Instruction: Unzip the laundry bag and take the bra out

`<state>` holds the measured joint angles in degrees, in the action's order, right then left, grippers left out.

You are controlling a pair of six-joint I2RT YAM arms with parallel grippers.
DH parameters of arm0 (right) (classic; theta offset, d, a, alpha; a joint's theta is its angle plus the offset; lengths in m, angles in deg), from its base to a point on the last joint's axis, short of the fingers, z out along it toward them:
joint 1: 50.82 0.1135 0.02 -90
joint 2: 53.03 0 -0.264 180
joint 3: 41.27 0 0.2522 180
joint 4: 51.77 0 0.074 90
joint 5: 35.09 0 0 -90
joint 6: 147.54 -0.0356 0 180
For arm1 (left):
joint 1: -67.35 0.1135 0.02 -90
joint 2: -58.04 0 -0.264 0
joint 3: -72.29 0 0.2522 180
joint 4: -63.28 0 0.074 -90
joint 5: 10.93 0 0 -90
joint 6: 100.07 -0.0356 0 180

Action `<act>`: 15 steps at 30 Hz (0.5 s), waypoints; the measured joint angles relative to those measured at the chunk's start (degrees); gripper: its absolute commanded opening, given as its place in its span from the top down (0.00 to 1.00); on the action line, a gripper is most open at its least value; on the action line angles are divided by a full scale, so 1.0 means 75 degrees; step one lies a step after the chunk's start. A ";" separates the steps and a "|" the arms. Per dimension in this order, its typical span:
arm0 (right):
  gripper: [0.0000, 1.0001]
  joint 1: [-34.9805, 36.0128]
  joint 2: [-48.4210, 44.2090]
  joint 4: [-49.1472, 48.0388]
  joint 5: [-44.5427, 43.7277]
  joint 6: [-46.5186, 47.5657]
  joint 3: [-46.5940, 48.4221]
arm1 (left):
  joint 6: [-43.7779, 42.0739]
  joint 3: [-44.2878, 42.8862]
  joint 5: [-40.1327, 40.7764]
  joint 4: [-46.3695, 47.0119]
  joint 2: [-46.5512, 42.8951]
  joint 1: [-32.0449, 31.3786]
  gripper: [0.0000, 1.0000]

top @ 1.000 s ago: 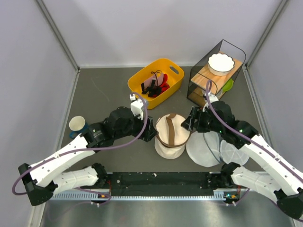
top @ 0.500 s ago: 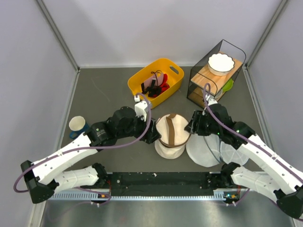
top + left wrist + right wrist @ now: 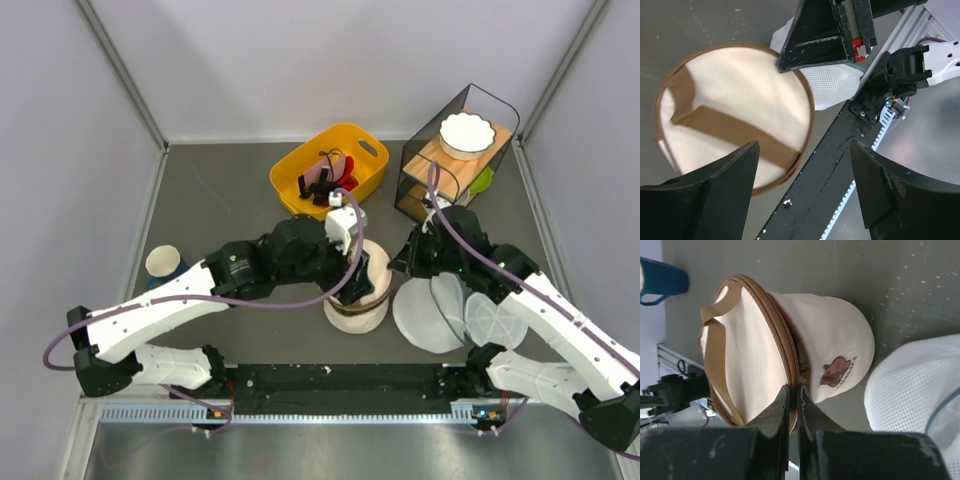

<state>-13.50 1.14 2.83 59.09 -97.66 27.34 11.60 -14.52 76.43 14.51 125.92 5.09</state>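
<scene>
The laundry bag (image 3: 358, 316) is a cream drum with a brown zipper band and strap (image 3: 735, 131), standing mid-table. My left gripper (image 3: 348, 275) hangs open above its top, one finger (image 3: 725, 180) over the bag's near edge and the other over the black rail, touching nothing. My right gripper (image 3: 794, 388) is shut on the brown zipper (image 3: 790, 347) at the bag's rim, close to the small brown logo (image 3: 837, 372). From above, the right gripper (image 3: 397, 265) meets the bag's right side. The bra is hidden.
White mesh pouches (image 3: 440, 315) lie right of the bag. A yellow basket (image 3: 330, 172) of black and red items sits behind it. A wire rack holding a white bowl (image 3: 467, 133) stands at the back right, a blue cup (image 3: 163, 263) at the left. A black rail (image 3: 340, 380) lines the near edge.
My left arm has swung right, from beside the bag to above it, still open. My right gripper has closed onto the zipper at the bag's right rim.
</scene>
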 measured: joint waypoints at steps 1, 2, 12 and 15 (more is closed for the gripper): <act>1.00 0.0000 0.0058 0.0006 0.0096 -0.0017 0.0119 | -0.0082 -0.0137 0.0038 0.0003 0.0140 -0.0122 0.21; 1.00 0.0000 0.0085 0.0012 0.0181 -0.0032 0.0210 | -0.0119 -0.0192 0.0067 0.0006 0.0242 -0.0189 0.21; 1.00 0.0000 0.0391 0.0087 0.0778 -0.0498 0.0600 | -0.0318 -0.0259 0.0632 -0.0050 0.0970 -0.1040 0.20; 1.00 0.0000 0.0522 0.0099 0.0863 -0.0603 0.0603 | -0.0396 -0.0490 0.1215 -0.0227 0.1274 -0.1463 0.22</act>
<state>-13.50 5.05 3.58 65.56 -102.18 31.86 8.63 -18.20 85.55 12.81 135.47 -5.88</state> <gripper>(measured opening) 0.022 0.796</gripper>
